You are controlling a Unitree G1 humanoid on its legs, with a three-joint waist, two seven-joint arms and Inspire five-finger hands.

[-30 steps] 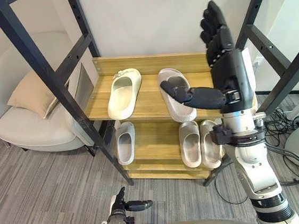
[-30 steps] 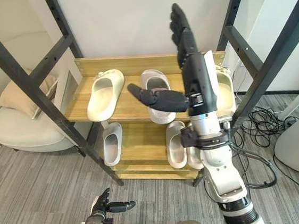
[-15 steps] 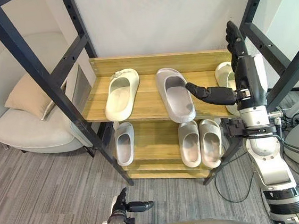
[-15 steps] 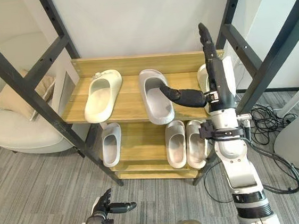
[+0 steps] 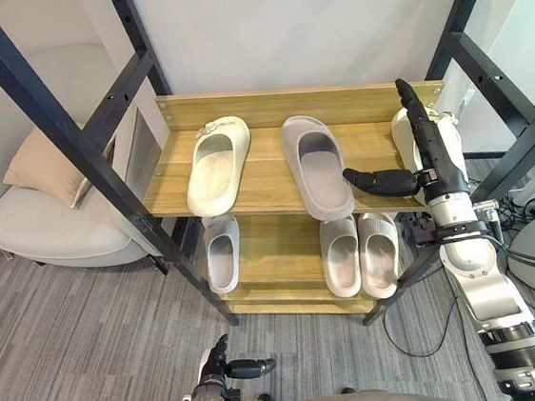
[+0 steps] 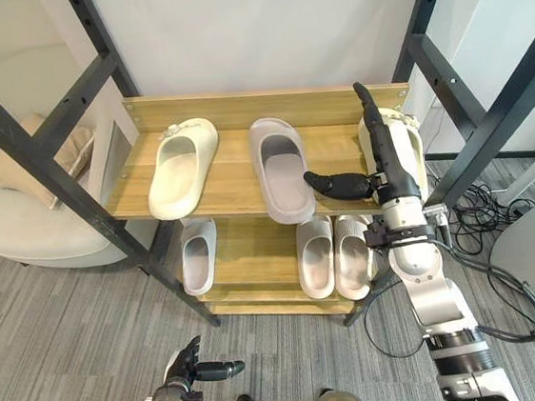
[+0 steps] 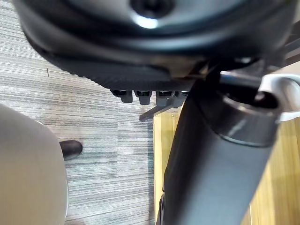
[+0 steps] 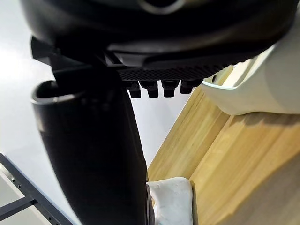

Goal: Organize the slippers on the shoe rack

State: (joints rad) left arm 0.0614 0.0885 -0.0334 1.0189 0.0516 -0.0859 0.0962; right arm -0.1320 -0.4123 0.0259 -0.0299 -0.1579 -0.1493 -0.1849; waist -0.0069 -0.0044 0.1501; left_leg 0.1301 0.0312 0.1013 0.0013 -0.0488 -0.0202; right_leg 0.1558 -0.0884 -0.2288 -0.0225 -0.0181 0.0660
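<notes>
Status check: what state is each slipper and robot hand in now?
Right robot hand: open, fingers straight, at the right cream slipper on the top shelf.
Left robot hand: open, held low.
Left cream slipper: sole down, top shelf.
Grey slipper: sole down, top shelf.
Single slipper: sole down, lower shelf.
Slipper pair: side by side, lower shelf.

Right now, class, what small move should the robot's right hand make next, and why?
Probably curl round the right-end slipper on the top shelf: the right hand is open, fingers straight beside it, and a like-coloured left-end slipper sits apart from it.
</notes>
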